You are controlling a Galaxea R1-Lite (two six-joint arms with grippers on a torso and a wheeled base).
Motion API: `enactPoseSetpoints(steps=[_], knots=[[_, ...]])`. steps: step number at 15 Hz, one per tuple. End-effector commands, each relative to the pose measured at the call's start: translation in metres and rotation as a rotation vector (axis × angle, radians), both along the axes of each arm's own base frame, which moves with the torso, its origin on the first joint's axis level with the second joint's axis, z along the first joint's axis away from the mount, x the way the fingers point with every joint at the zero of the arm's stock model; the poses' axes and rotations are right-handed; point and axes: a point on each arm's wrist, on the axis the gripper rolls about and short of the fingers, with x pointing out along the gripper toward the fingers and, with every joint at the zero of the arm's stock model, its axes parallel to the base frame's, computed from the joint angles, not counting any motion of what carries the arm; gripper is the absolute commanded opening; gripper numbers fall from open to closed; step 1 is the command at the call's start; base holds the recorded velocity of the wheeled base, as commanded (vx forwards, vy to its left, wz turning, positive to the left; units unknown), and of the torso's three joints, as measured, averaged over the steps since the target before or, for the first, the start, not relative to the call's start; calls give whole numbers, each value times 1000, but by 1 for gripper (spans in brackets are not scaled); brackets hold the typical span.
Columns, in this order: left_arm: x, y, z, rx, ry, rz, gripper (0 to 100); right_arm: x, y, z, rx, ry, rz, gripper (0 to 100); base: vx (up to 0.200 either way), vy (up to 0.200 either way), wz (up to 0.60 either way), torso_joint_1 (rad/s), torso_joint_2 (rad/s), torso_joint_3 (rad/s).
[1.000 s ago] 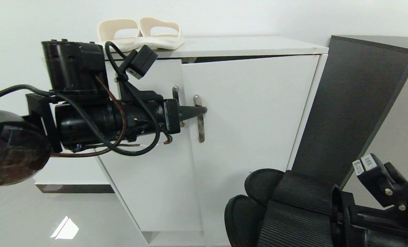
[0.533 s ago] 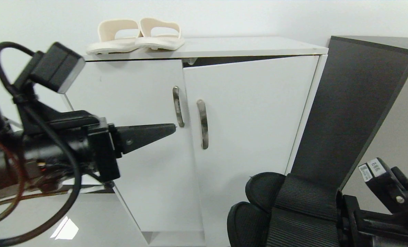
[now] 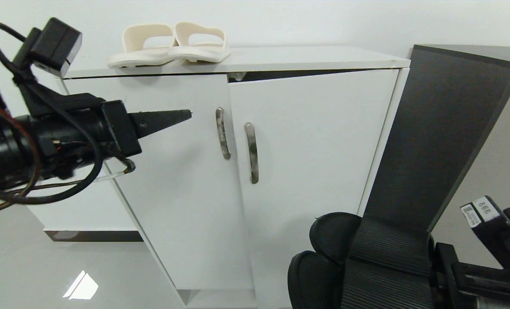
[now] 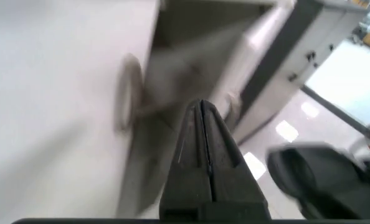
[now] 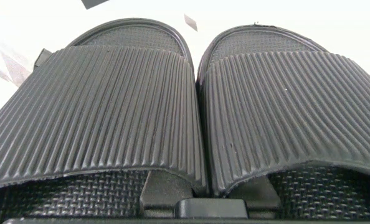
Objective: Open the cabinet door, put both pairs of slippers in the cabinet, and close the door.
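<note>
At nine o'clock from the cabinet handles (image 3: 251,152), the left tool (image 3: 182,115) is pinched together; black slippers (image 3: 366,257) are clamped in the right tool (image 5: 205,200) for stowing.

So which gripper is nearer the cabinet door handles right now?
Left. The left gripper hangs beside the handles at their upper height, before the left door. The right gripper sits low, below and right of them, holding the black slippers.

Only print: sticker (image 3: 479,210) on right wrist camera (image 3: 502,240), illegible.
</note>
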Motion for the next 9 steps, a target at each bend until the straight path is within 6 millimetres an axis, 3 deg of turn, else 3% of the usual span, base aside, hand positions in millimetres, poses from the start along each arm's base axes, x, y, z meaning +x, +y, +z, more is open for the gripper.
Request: enactPoseSetpoints(steps=[1, 4, 9], knots=[[44, -14, -10, 0, -14, 2, 0, 0, 0, 0, 1, -1, 0, 0, 0, 0, 0, 0, 0, 0], [82, -27, -22, -19, -73, 1, 0, -1, -1, 2, 6, -7, -1, 0, 0, 0, 0, 0, 0, 0], [82, -44, -29, -12, -47, -65, 0, -1, -1, 2, 3, -5, 2, 0, 0, 0, 0, 0, 0, 0]])
